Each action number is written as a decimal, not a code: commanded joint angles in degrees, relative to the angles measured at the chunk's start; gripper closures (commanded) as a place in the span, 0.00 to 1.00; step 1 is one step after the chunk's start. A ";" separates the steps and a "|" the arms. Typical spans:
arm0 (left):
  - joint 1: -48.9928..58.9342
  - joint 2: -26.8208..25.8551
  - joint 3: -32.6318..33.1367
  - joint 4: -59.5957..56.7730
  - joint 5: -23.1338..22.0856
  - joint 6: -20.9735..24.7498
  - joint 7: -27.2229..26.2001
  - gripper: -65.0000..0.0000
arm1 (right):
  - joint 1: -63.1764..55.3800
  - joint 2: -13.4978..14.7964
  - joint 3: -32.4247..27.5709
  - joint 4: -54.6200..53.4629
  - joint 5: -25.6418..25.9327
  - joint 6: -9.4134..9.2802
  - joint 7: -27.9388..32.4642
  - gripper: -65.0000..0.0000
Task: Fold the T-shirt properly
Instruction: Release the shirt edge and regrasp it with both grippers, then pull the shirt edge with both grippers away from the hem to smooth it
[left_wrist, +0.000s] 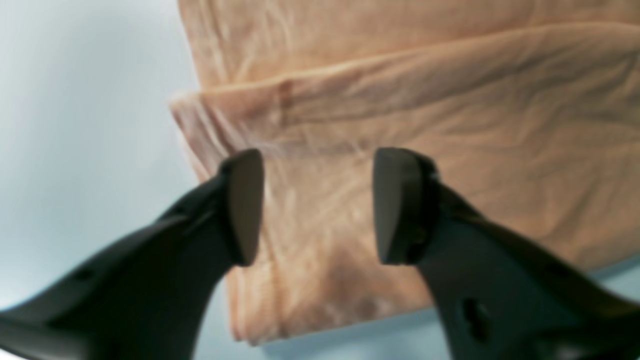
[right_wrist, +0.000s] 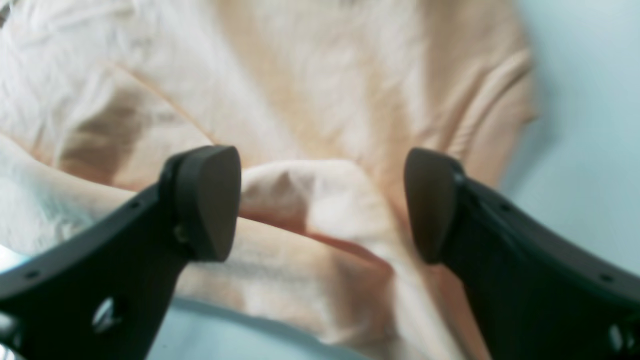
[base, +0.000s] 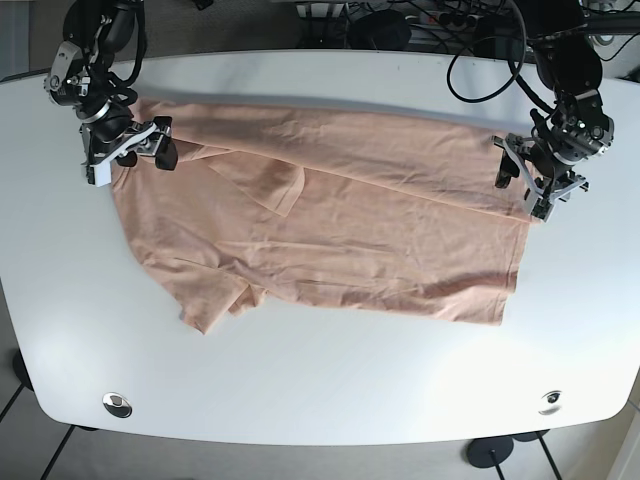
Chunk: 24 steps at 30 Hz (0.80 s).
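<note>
A peach T-shirt (base: 330, 230) lies spread across the white table (base: 320, 380), its upper part folded down over the body in a long crease. My left gripper (base: 518, 190) is open at the shirt's right edge. In the left wrist view it (left_wrist: 317, 205) hovers over a layered corner of the shirt (left_wrist: 400, 100), jaws wide apart and empty. My right gripper (base: 147, 157) is open at the shirt's upper left corner. In the right wrist view it (right_wrist: 320, 205) straddles a raised fold of the shirt (right_wrist: 310, 195) without pinching it.
Cables and equipment (base: 420, 25) lie beyond the table's far edge. Two round metal fittings (base: 118, 404) (base: 549, 401) sit near the front corners. Bare white table surrounds the shirt at front and at both sides.
</note>
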 joint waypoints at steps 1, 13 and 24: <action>1.02 -0.76 -0.19 -0.64 -0.73 0.12 -0.99 0.68 | 0.62 1.14 -0.39 -1.14 0.91 0.26 0.85 0.25; 6.47 -0.59 -6.08 -5.56 -0.73 0.12 -1.08 0.83 | -4.83 0.88 3.30 6.42 1.44 0.35 0.85 0.97; 11.48 -0.50 -10.21 -5.29 -0.82 0.12 -1.08 0.83 | -2.72 2.90 7.78 2.03 0.73 3.34 0.94 0.92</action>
